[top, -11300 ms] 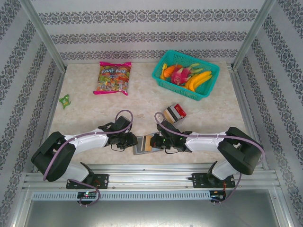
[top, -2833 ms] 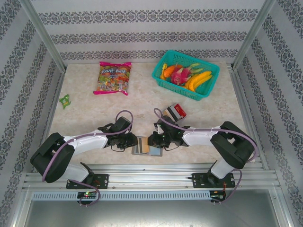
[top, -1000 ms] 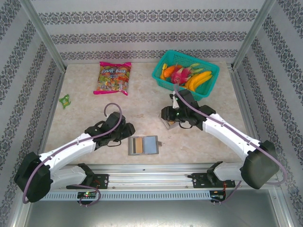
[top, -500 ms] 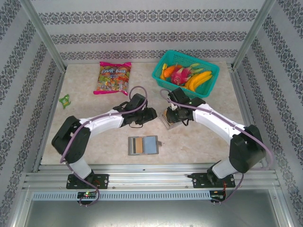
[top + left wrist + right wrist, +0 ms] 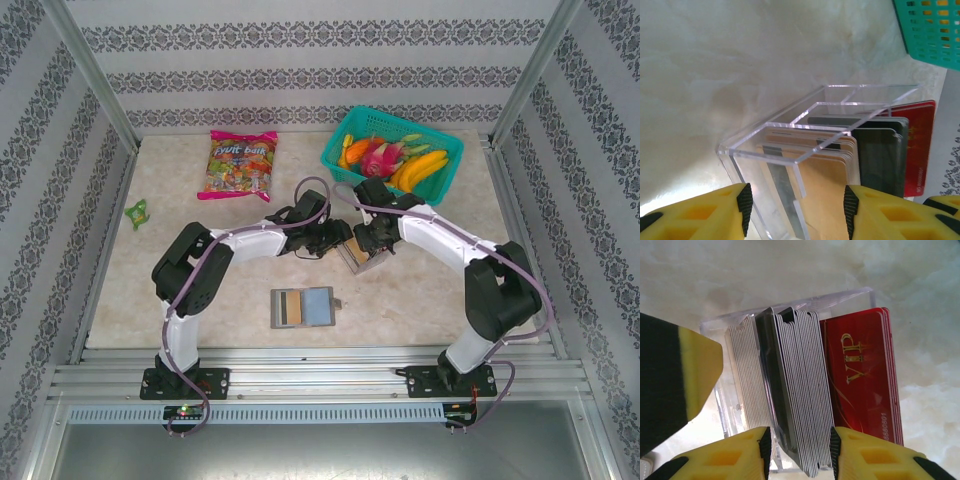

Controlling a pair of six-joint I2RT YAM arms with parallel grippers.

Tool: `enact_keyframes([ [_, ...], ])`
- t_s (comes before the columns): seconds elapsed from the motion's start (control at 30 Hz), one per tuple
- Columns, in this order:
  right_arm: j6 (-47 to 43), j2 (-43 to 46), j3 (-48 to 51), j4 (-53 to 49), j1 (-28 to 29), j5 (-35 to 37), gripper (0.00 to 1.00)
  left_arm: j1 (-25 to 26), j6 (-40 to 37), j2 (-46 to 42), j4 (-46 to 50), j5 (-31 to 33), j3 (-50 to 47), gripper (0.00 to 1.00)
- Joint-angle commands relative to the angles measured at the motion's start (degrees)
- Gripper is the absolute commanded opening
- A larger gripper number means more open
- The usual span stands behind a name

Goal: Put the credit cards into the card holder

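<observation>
Patterned walls (image 5: 300, 80), marbled table (image 5: 240, 300), open card holder (image 5: 302, 307), teal basket (image 5: 336, 145)

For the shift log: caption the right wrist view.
Right hand over the clear stand, fingers straddling black and white cards beside red VIP cards.

Teal fruit basket (image 5: 444, 182) back right, colourful candy bag (image 5: 240, 165) back left, small green item (image 5: 136, 212) at left edge

Both arms crowd the card stand (image 5: 358, 257): left gripper (image 5: 796, 210) at its left, right gripper (image 5: 799, 447) at its right, and the basket (image 5: 449, 178) close behind. Open table (image 5: 400, 300) lies all around the holder (image 5: 302, 307) nearer us.
</observation>
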State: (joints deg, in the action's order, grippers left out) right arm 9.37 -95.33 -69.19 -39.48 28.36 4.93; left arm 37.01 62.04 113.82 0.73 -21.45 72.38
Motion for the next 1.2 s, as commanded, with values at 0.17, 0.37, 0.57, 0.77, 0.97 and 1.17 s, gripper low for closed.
enact_keyframes([
  [0.17,-1.90,-3.08,-2.62,0.17,0.62,3.28,0.41,-0.63,1.93,1.65,-2.30,-1.18,0.58,0.52],
  [0.37,-3.08,-5.74,-3.92,-0.15,1.76,6.35,0.41,-0.58,2.05,1.93,-2.47,-1.04,-0.32,0.51],
  [0.57,-4.03,-8.29,-4.81,-0.69,4.52,14.05,0.41,-0.67,2.73,1.94,-3.50,-1.21,-1.49,0.50],
  [0.77,-3.75,-6.78,-4.14,-0.39,4.95,18.39,0.36,-0.63,2.73,1.88,-3.44,-1.16,-1.63,0.49],
  [0.97,-3.76,-4.61,-3.67,0.11,5.03,18.36,0.26,-0.63,2.56,1.76,-3.25,-1.20,-1.54,0.49],
  [1.17,-3.91,-4.61,-3.76,-0.33,5.13,19.89,0.32,-0.63,2.39,1.58,-3.17,-1.17,-1.57,0.48],
])
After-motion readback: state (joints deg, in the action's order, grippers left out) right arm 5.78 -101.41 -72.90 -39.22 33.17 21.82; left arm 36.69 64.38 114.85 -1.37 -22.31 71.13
